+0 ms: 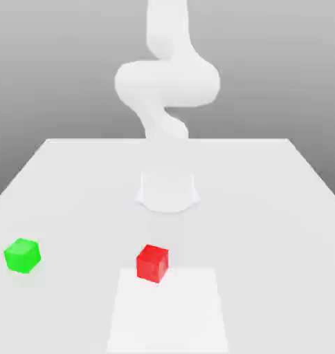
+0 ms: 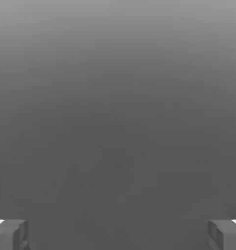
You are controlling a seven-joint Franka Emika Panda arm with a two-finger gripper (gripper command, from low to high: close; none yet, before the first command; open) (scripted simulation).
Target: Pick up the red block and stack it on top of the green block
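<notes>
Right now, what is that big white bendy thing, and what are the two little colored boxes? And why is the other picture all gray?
The white bendy thing is a robot arm, drawn by a computer, standing on a white table. One picture looks at the whole scene from outside. On the table sit a red block and a green block, apart from each other, the green one toward the exterior view's left. The gray picture comes from a camera on the robot's hand. The two gray bits at its corners are the fingers, spread wide open with nothing between them. So nothing is held yet.
</notes>
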